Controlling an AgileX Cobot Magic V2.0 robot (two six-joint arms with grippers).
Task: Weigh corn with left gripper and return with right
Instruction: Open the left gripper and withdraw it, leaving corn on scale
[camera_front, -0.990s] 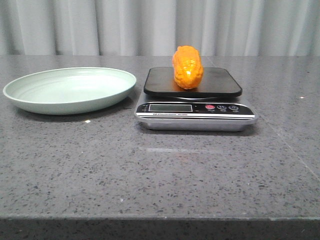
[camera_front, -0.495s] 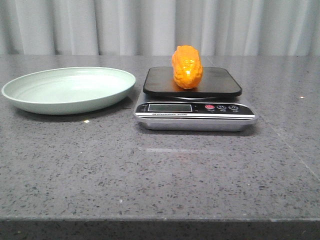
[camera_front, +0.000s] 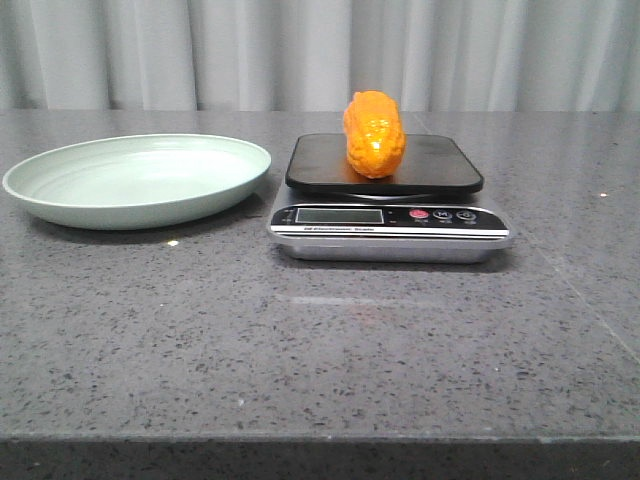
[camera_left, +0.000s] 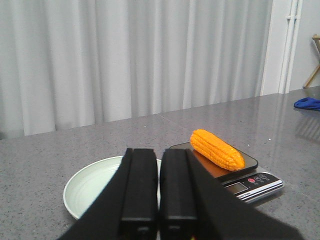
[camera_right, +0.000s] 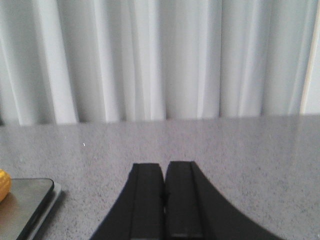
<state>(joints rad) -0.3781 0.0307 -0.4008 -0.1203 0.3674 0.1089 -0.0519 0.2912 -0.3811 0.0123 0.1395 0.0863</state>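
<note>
- Corn lies on the black platform of the scale, near the middle, long axis running front to back. Nothing else touches it, so all its weight should be on the platform and the reading clean.
- Left wrist view shows the corn on its side, tapered end toward the scale's display. Lying flat like this it looks steady, not likely to roll off.
- Scale display faces the front of the table; digits too small to read.
- Green plate sits just beside the scale on the left, empty. Judged to be where the corn goes back, which is why it is kept so near.
- Left gripper is off the corn and well back from it, fingers pressed together, holding nothing. It looks over the plate toward the scale; keeping clear leaves the weighing undisturbed.
- Right gripper also has its fingers together and empty, held low over bare table to the right of the scale, whose corner shows at the view's edge with a sliver of corn.
- Neither arm appears in the front view.
- Judgement: weighing half is done; return by the right arm not yet begun. It must open its fingers first, then reach in from the right.
</note>
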